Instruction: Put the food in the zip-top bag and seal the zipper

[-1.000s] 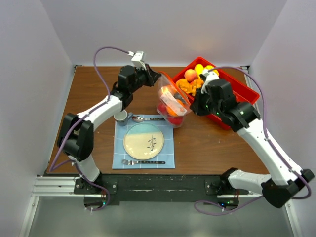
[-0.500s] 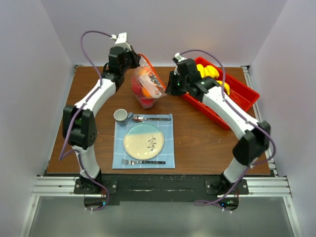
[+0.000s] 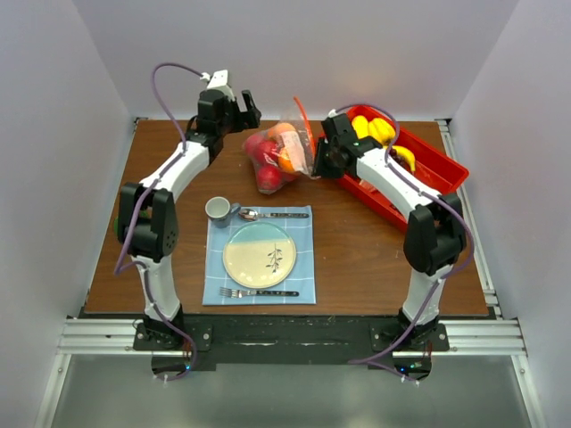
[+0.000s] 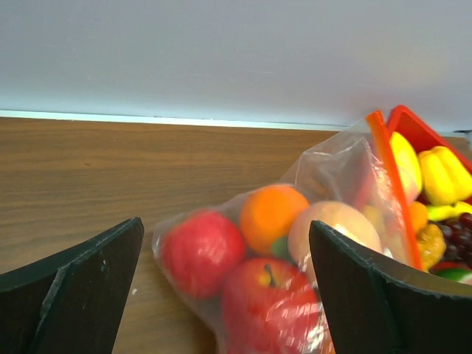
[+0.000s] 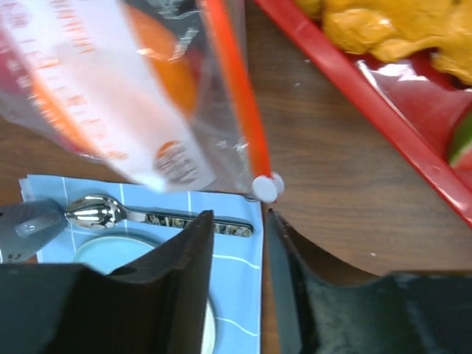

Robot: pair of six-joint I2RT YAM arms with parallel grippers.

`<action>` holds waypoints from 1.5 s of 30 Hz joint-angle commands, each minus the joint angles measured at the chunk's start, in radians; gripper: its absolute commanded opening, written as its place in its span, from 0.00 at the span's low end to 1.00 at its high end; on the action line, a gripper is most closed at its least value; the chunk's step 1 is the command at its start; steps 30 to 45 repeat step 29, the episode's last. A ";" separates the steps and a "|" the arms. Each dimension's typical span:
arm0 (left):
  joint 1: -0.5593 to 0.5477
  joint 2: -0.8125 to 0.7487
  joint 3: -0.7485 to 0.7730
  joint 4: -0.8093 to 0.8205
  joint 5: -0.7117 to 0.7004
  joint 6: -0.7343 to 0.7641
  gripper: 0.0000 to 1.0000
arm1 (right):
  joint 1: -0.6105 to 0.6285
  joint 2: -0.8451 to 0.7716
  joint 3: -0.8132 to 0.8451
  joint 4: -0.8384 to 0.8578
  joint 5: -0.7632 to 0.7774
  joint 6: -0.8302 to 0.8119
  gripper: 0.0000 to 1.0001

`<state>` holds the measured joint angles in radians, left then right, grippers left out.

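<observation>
Bag [image 4: 332, 166] holds three apples [image 4: 200, 252], one orange [image 4: 273, 217], one peach [image 4: 333, 234]; left tool [image 4: 225, 223] spread wide, empty; right tool [image 5: 239, 215] barely parted, empty.

zipper [image 5: 234, 88] end near hand [image 5: 237, 221], spoon [image 5: 96, 212], red tray [image 5: 354, 81]

Plain white walls [image 3: 294, 45], brown wooden table [image 3: 375, 259], even light

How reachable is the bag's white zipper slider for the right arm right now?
Probably yes: the right tool sits just short of the white slider at the end of the zipper, jaws slightly parted, with nothing visible between them.
</observation>
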<state>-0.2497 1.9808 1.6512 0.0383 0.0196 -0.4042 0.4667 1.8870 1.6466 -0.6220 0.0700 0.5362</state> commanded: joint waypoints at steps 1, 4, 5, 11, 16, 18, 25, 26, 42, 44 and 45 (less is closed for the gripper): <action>0.000 -0.158 -0.088 0.061 0.088 -0.091 1.00 | -0.005 -0.126 -0.034 0.048 0.048 0.005 0.51; -0.005 -0.230 -0.186 0.074 0.137 -0.149 1.00 | -0.017 -0.155 -0.051 0.056 0.045 0.004 0.69; -0.006 -0.273 -0.211 0.074 0.140 -0.162 1.00 | -0.022 -0.161 -0.059 0.059 0.047 0.001 0.73; -0.118 -0.414 -0.314 -0.105 0.061 -0.145 1.00 | -0.030 -0.287 -0.131 0.065 0.068 -0.004 0.95; -0.204 -0.540 -0.407 -0.215 -0.083 -0.146 1.00 | -0.030 -0.448 -0.247 0.105 0.050 0.004 0.99; -0.207 -0.631 -0.493 -0.206 -0.073 -0.134 1.00 | -0.030 -0.535 -0.312 0.123 0.050 -0.001 0.99; -0.206 -0.813 -0.631 -0.221 -0.110 -0.088 1.00 | -0.031 -0.759 -0.485 0.123 0.054 -0.001 0.99; -0.207 -0.827 -0.640 -0.232 -0.112 -0.085 1.00 | -0.030 -0.775 -0.511 0.123 0.054 -0.001 0.99; -0.206 -0.864 -0.665 -0.212 -0.139 -0.065 1.00 | -0.030 -0.821 -0.550 0.133 0.063 0.004 0.99; -0.206 -0.864 -0.665 -0.212 -0.139 -0.065 1.00 | -0.030 -0.821 -0.550 0.133 0.063 0.004 0.99; -0.206 -0.864 -0.665 -0.212 -0.139 -0.065 1.00 | -0.030 -0.821 -0.550 0.133 0.063 0.004 0.99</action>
